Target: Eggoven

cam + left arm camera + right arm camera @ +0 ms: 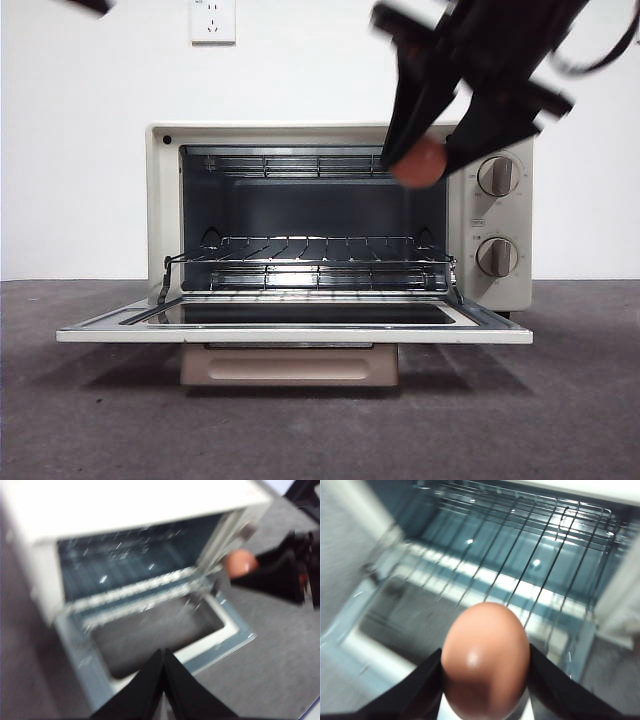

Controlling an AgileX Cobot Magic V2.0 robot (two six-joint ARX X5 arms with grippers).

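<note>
I am carrying the egg (486, 661) to the oven (163, 200), and this is the step I am in the middle of. My right gripper (485, 680) pinches the egg between its two black jaws, one on each side. In the front view the egg (420, 162) hangs up in the air — near the top right corner of the oven's mouth, close to the upper knob (499, 176). It is not on anything yet. The oven door (290, 328) lies flat and wide open in front. Inside, the wire rack (310, 250) sits about halfway down, and I see nothing on it. The oven looks empty — no tray, no food. From my right wrist the rack (530, 555) spreads out below and past the egg. I think my next move must be to come lower and go in through the opening, then set the egg down softly on the rack. An egg is round and smooth, so it may roll between the wires, and it may crack if I drop it or bump the oven frame. My left gripper (164, 680) waits off to the side above the door, jaws pressed together, holding nothing. Its picture is blurry.
</note>
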